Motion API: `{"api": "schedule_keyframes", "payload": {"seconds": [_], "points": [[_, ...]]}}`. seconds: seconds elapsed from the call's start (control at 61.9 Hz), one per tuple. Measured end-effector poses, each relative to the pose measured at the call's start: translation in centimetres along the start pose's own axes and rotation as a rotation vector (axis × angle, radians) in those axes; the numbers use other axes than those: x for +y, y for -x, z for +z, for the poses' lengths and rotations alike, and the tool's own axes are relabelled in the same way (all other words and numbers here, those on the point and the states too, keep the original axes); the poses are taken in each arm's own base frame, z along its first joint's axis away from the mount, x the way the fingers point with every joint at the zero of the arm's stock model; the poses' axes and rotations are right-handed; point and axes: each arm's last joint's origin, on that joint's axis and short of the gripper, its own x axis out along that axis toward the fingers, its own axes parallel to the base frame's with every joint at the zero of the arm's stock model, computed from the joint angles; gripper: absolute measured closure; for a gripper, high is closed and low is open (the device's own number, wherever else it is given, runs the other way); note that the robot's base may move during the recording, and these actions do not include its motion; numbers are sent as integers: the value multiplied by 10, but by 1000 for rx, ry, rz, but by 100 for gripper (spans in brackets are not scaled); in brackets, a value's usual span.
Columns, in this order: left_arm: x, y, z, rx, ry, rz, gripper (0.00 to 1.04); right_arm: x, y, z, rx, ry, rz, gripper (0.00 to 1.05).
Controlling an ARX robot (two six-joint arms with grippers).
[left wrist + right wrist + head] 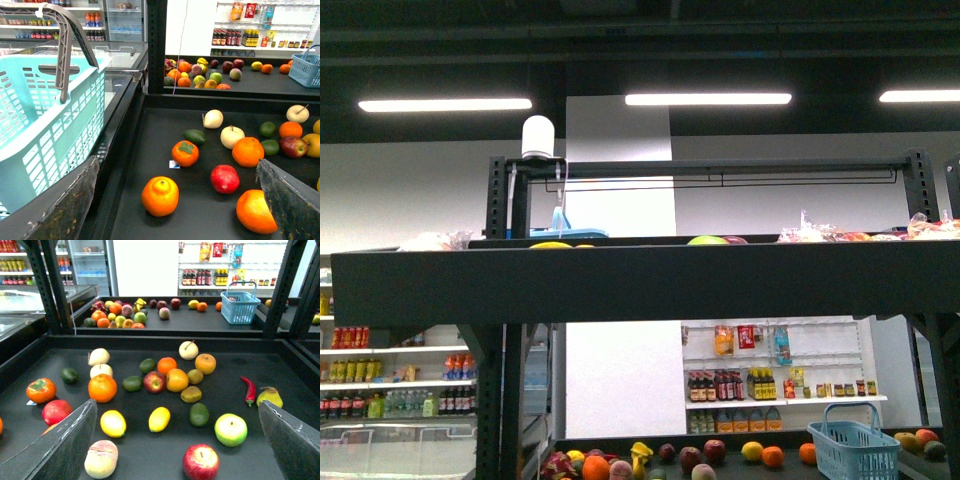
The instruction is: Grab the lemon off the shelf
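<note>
The black shelf [640, 282] fills the front view; only the tops of fruit show over its raised lip, and neither gripper is in that view. In the right wrist view two yellow lemons lie on the dark tier, one [113, 423] close to the left finger, the other [159, 419] nearer the middle. My right gripper [176, 407] is open and empty above the tier, with both lemons between its fingers [65, 445]. My left gripper [177, 164] is open and empty over oranges [160, 196] and a pomegranate [225, 178]. No lemon shows near it.
A teal basket [45, 115] stands beside the left gripper, outside the tier's edge. Around the lemons lie a peach [101, 459], a red apple [200, 462], a green apple [230, 429], an avocado [199, 414] and an orange [102, 388]. A further fruit tier holds a blue basket [240, 306].
</note>
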Motion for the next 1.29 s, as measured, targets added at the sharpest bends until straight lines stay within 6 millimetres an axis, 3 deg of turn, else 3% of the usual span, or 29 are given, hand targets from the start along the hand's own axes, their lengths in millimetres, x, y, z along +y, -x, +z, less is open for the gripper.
{"api": "schedule_keyframes", "payload": {"seconds": [0.194,0.307,0.371,0.452,0.549,0.662,0.759,1.001,1.292], "points": [[0,0,0,0,1,0,8,0,0,0,0,0,0,7],[-2,-6,3,110,311,-86,8,0,0,0,0,0,0,7],[4,-14,20,103,515,-114,8,0,0,0,0,0,0,7],[19,-30,51,59,748,-127,8,0,0,0,0,0,0,7],[51,-61,81,42,1001,-97,8,0,0,0,0,0,0,7],[84,-97,94,27,1170,-39,8,0,0,0,0,0,0,7],[125,-139,93,26,1314,53,8,0,0,0,0,0,-1,7],[183,-195,97,-12,1368,136,8,0,0,0,0,0,-1,7],[196,-238,97,-26,1364,84,8,0,0,0,0,0,0,7]]}}
